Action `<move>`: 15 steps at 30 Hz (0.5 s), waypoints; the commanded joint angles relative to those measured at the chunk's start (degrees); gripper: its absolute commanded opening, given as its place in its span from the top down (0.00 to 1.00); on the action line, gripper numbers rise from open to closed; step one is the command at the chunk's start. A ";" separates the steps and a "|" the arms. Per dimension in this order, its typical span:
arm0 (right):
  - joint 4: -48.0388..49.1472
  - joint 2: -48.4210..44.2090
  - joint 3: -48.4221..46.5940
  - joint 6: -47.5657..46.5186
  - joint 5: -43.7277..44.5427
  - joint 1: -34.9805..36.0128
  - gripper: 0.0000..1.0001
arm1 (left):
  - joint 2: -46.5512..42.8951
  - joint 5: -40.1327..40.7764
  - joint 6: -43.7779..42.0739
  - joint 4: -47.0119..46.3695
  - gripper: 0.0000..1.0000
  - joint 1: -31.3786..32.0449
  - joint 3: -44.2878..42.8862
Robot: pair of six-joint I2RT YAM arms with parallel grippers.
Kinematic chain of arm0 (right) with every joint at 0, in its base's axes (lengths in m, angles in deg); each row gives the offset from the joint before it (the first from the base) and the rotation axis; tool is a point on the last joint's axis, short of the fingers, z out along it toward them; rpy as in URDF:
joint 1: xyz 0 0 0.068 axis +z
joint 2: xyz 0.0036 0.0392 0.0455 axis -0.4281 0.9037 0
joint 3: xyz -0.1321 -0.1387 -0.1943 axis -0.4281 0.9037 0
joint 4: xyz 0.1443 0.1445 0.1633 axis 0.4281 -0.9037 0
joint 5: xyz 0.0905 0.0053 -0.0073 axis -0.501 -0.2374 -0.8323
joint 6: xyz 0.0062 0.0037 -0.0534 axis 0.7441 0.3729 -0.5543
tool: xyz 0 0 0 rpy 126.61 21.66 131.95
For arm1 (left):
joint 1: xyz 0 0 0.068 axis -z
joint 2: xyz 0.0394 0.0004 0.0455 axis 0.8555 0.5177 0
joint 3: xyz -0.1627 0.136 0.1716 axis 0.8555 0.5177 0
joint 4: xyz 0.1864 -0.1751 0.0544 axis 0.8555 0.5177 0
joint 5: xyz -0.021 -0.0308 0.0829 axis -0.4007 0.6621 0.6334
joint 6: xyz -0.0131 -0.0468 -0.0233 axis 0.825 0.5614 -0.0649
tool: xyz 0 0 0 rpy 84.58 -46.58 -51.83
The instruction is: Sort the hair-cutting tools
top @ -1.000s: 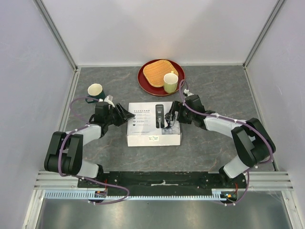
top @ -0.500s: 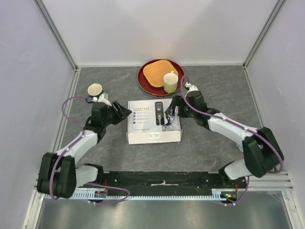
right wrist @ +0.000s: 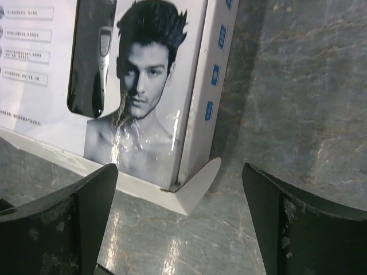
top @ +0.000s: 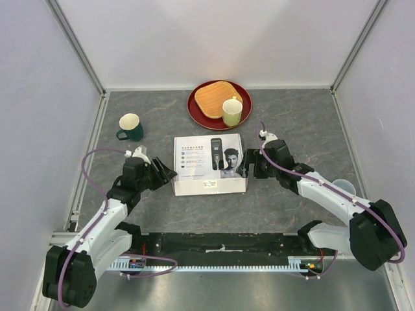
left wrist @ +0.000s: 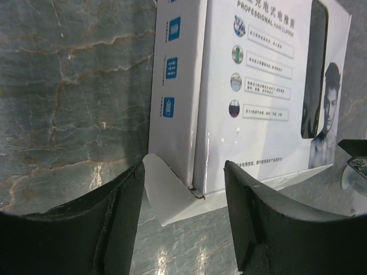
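A white clipper box (top: 209,166) lies flat mid-table. The black-and-silver clipper (top: 216,154) shows through its window; it also shows in the left wrist view (left wrist: 316,69) and the right wrist view (right wrist: 93,57). My left gripper (top: 166,173) is open and empty at the box's near-left corner, where a white end flap (left wrist: 166,195) sticks out between my fingers (left wrist: 109,229). My right gripper (top: 249,166) is open and empty at the box's right side, near another flap (right wrist: 198,186). The comb guards, brush and cable are out of view.
A green mug (top: 131,126) stands at the back left. A red plate (top: 198,115) at the back holds a tan mat and a pale cup (top: 232,111). A clear plastic cup (top: 342,188) stands at the right, by my right arm. Grey walls enclose the table.
Both arms have drawn back towards the near edge. My right gripper came off the top of the box to its right side. My left gripper moved from beside the mug to the box's near-left corner.
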 commanded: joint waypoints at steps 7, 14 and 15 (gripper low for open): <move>4.05 3.91 2.60 1.99 -12.03 0.30 0.06 | 5.82 -9.33 -4.43 -3.11 0.39 0.43 1.37; 1.77 4.00 1.20 4.71 -17.83 0.48 0.08 | 7.32 -11.88 -4.25 -3.12 0.47 1.31 0.67; 1.77 3.74 1.02 5.15 -18.88 0.39 0.08 | 7.24 -12.49 -3.90 -2.85 0.48 1.40 0.58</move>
